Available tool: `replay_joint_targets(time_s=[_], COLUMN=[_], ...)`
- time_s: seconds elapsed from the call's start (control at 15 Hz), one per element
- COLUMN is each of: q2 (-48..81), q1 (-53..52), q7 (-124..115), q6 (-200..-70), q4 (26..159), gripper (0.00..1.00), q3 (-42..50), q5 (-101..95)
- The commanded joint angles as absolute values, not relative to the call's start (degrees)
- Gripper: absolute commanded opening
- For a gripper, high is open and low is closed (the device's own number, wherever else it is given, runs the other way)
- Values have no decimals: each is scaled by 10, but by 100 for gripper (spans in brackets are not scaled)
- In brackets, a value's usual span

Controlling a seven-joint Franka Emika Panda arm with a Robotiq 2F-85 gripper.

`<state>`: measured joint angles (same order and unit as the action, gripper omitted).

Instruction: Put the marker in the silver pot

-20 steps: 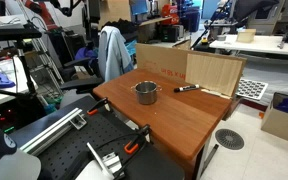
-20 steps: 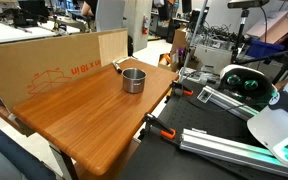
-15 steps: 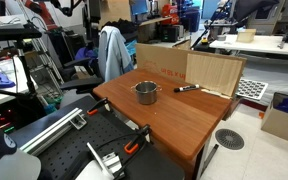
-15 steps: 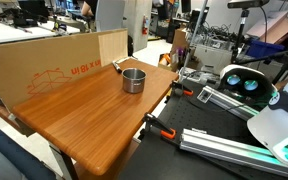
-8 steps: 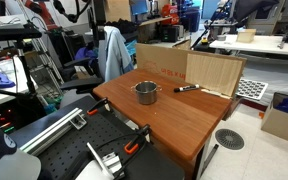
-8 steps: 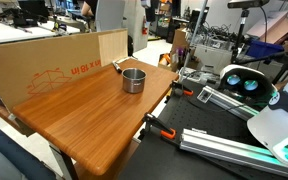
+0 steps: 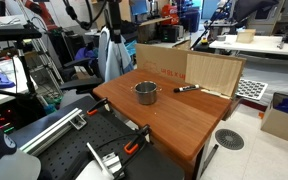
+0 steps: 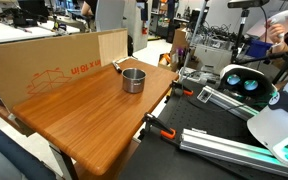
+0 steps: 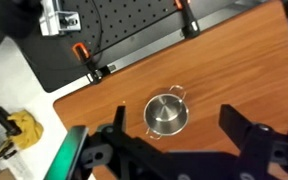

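Note:
The silver pot (image 7: pixel 146 93) stands upright and empty near the middle of the wooden table; it also shows in the other exterior view (image 8: pixel 133 80) and in the wrist view (image 9: pixel 167 114). The marker (image 7: pixel 187 88) (image 8: pixel 118 66), dark with a white end, lies flat on the table beside the cardboard wall, apart from the pot; its end shows behind the pot. It is out of the wrist view. My gripper (image 9: pixel 173 115) is open and empty, high above the table, with the pot showing between its two fingers. My arm shows at the top edge (image 7: pixel 111 14).
A cardboard wall (image 7: pixel 174 64) and a wooden board (image 7: pixel 214 72) stand along the table's far side. Orange clamps (image 9: pixel 83 52) grip the table edge next to a black perforated plate (image 9: pixel 134 25). Lab clutter surrounds the table (image 7: pixel 184 125).
My arm has swung in along the top of the exterior views, over towards the table. The pot and the marker have not moved.

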<state>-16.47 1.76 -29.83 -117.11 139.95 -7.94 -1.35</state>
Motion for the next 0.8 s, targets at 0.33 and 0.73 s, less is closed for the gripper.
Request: replay_joint_targets(time_s=[0.33,0.73], q2=[-15,67], q1=[57,53], q7=[-239,-242], q6=[-1250,-1303], q4=[1330,1269], gripper=[100,100], q3=[6,29], q5=[-41,-41])
